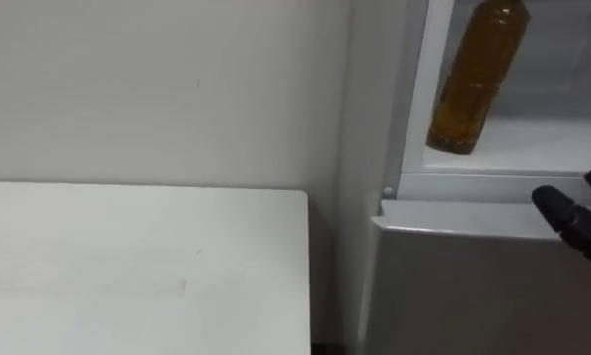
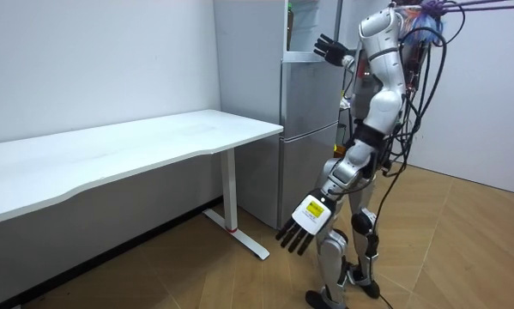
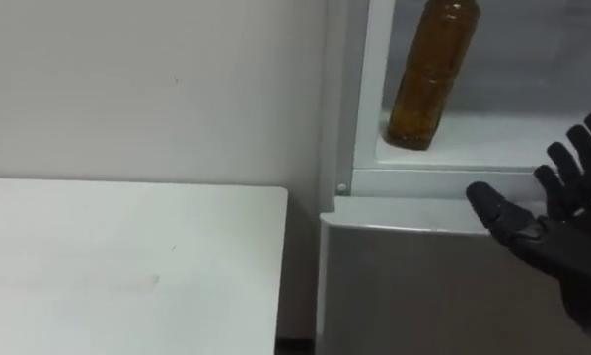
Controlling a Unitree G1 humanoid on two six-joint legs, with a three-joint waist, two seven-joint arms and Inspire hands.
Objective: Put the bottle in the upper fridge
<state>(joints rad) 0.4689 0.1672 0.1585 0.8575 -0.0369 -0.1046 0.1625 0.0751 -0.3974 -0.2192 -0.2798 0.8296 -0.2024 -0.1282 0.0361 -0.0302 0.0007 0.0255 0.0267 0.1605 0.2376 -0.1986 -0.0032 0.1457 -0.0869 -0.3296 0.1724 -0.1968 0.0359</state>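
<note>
- Amber clear-plastic bottle [image 3: 428, 79]: stands on its base on the white shelf [image 3: 492, 148] of the upper fridge compartment, near the shelf's front edge and left wall. Nothing touches it.
- Right hand [image 3: 547, 232]: fingers spread and straight, holding nothing. It sits in front of the shelf lip, lower than the bottle and to its right, apart from it.
- Left hand [image 2: 304, 225]: hangs at the robot's side, fingers straight, empty.
- Robot stands facing the tall grey fridge [image 2: 308, 129], which is just beside the white bench [image 1: 137, 266].
- Judgement: placement looks done; remaining step is clearing the hand.
- Advice: draw the right hand straight back, fingers kept open and below the shelf line. The bottle is close to the edge, so any sideways sweep could knock it off.
</note>
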